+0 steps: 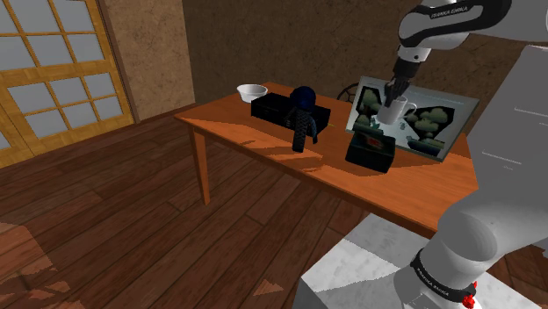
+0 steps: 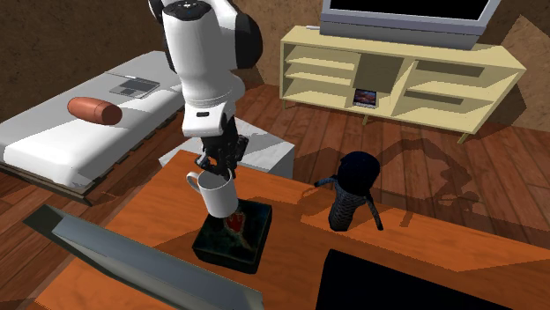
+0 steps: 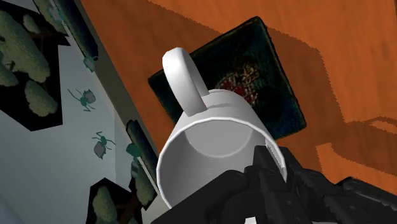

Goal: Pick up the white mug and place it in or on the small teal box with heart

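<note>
Nearest in the shoulder view is the grey stand point(image 1: 369, 263), with the white arm point(image 1: 501, 176) rising from it and bending over the wooden worktop point(image 1: 255, 140). At the arm's end the black gripper point(image 1: 392, 89) points down. Its fingers point(image 3: 275, 162) are closed on the rim of the white mug point(image 1: 394, 112), on the side away from the handle point(image 3: 181, 76).

The mug hangs clear of the worktop, roughly upright, directly over the small dark teal box point(image 1: 369, 149). In the wrist view the box's lid with its red heart point(image 3: 245, 83) shows just past the mug. The mug's base does not touch the lid.

Just beside the box, a picture board point(image 1: 435, 123) printed with trees stands at a slant on the worktop. Farther along the worktop stands a dark blue ornament point(image 1: 303, 118) with a round top. A long black box point(image 1: 281, 110) lies just behind it. A small white bowl point(image 1: 253, 91) sits near the worktop's far corner.

Beyond the worktop the shoulder view shows a dark plank floor point(image 1: 105, 219) and a yellow-framed glazed door point(image 1: 53, 70). The second exterior view looks the other way. It shows a bed point(image 2: 53, 145) with a red bolster point(image 2: 94, 110), and a pale shelf unit point(image 2: 397, 75) under a screen point(image 2: 405, 18).
</note>
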Tool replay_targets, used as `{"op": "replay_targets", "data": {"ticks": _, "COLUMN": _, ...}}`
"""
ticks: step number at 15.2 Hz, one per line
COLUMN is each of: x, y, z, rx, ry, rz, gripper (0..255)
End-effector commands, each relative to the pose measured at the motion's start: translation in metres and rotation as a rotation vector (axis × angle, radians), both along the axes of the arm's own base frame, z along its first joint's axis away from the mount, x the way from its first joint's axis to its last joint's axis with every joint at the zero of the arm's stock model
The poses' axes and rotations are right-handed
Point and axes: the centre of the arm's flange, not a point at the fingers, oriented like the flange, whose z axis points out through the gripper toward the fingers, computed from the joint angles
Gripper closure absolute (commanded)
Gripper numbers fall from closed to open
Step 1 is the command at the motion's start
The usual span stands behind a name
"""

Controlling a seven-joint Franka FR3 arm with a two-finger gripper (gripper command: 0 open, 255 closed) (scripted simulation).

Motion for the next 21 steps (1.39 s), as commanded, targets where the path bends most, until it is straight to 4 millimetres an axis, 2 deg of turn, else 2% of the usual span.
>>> {"op": "replay_targets", "data": {"ticks": 1, "x": 0.0, "y": 0.0, "z": -0.011, "rx": 0.0, "ry": -0.001, "rz": 0.0, "gripper": 255}}
{"op": "replay_targets", "data": {"ticks": 15, "x": 0.0, "y": 0.0, "z": -0.088, "rx": 0.0, "ry": -0.001, "rz": 0.0, "gripper": 255}}
{"op": "replay_targets", "data": {"ticks": 21, "x": 0.0, "y": 0.0, "z": -0.088, "rx": 0.0, "ry": -0.001, "rz": 0.0, "gripper": 255}}
